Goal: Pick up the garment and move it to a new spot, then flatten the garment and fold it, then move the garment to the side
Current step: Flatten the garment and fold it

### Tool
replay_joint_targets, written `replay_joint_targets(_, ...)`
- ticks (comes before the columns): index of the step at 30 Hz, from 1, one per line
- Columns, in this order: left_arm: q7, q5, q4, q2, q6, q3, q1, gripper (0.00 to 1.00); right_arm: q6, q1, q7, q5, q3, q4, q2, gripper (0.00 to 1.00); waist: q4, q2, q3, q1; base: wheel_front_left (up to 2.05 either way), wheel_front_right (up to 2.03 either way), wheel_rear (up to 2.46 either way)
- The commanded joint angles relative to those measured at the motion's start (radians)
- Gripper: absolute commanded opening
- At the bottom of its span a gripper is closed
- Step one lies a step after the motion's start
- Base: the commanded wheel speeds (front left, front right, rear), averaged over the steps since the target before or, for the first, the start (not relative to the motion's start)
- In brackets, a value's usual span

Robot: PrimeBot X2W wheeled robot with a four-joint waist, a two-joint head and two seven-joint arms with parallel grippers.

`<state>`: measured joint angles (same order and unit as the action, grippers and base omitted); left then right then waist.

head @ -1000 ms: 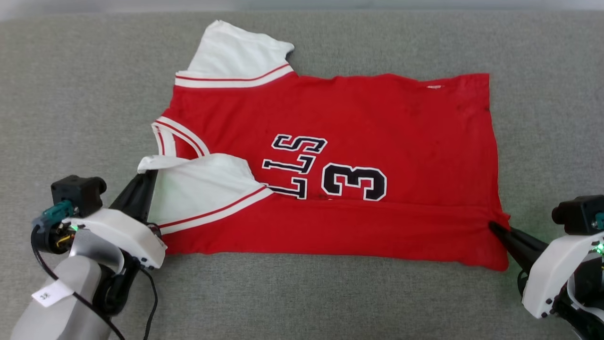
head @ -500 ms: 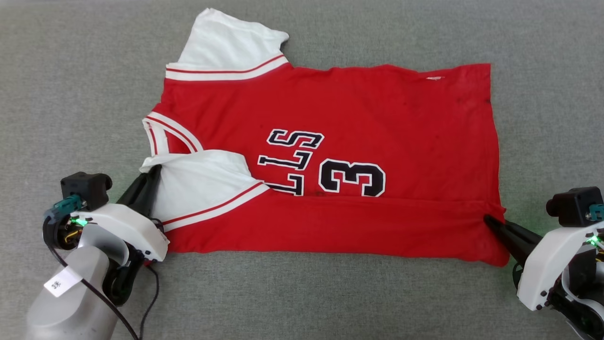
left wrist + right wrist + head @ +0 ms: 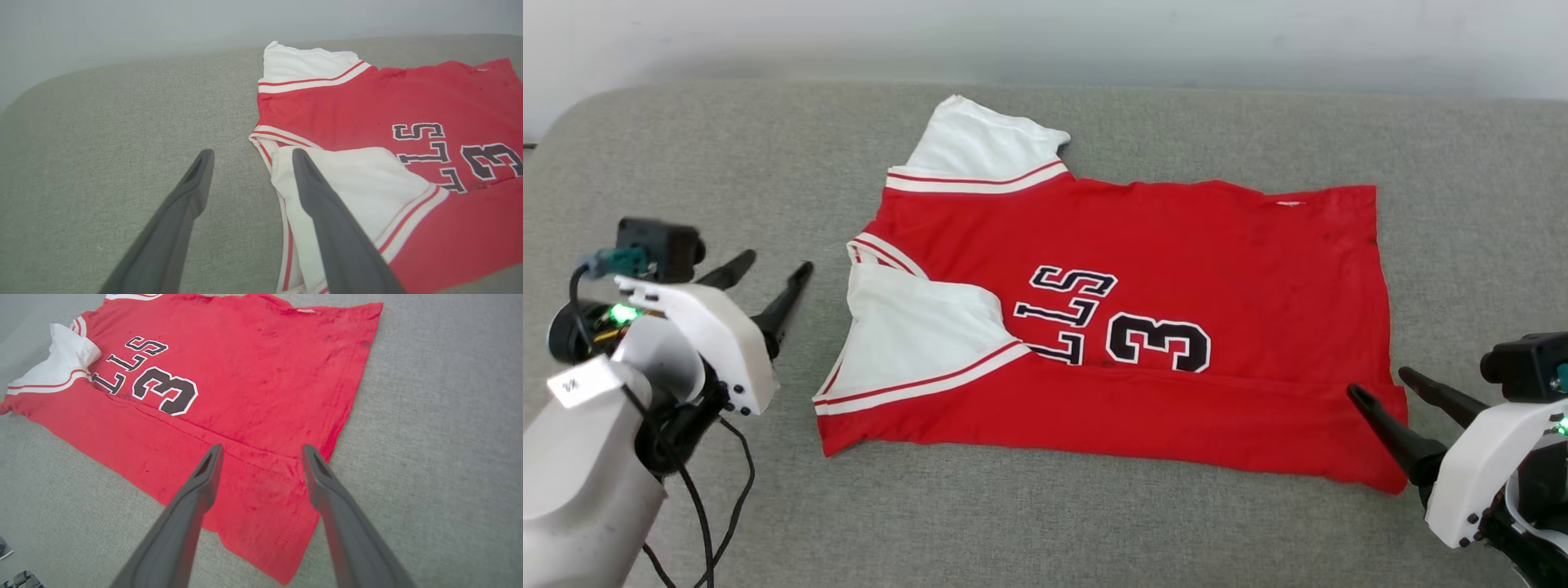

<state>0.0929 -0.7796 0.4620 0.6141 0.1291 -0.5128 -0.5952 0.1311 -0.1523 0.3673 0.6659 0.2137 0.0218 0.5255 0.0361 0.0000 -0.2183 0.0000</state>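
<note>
The garment (image 3: 1176, 245), a red jersey with white sleeves and a black "3", lies flat on the grey cushion, neck to the left. Its near long edge is folded up over the lower letters, with the near sleeve (image 3: 915, 327) lying on the front. My left gripper (image 3: 776, 263) hovers open just left of the collar, nothing between its fingers; in the left wrist view the left gripper (image 3: 252, 152) stands beside the garment's (image 3: 367, 106) collar and sleeve. My right gripper (image 3: 1379, 382) is open above the near hem corner; the right wrist view shows the right gripper (image 3: 262, 448) empty over the garment (image 3: 245, 375).
The grey padded surface (image 3: 1045, 523) runs wide on all sides of the jersey, with a rounded corner at the far left. A pale wall (image 3: 1045, 41) stands behind it. A black cable (image 3: 698, 506) hangs from my left wrist.
Both grippers opened and let go of the garment. The left one drew back to the left, off the sleeve; the right lifted slightly off the hem corner. The head camera tilted up.
</note>
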Motion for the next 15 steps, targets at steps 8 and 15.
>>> replay_joint_targets(8,0.342,-0.081,-0.151,0.098,0.000,-0.128,-0.072,1.00,-0.001,0.017,0.026,-0.011,-0.006,-0.016,-0.013,1.00,0.007,0.0000,0.020,0.0000,0.00,0.00,0.00)
replay_joint_targets(15,0.535,-0.136,-0.168,0.111,0.000,-0.201,-0.081,1.00,-0.001,0.001,0.036,-0.012,0.002,-0.020,-0.019,1.00,-0.014,0.0000,0.007,0.0000,0.00,0.00,0.00)
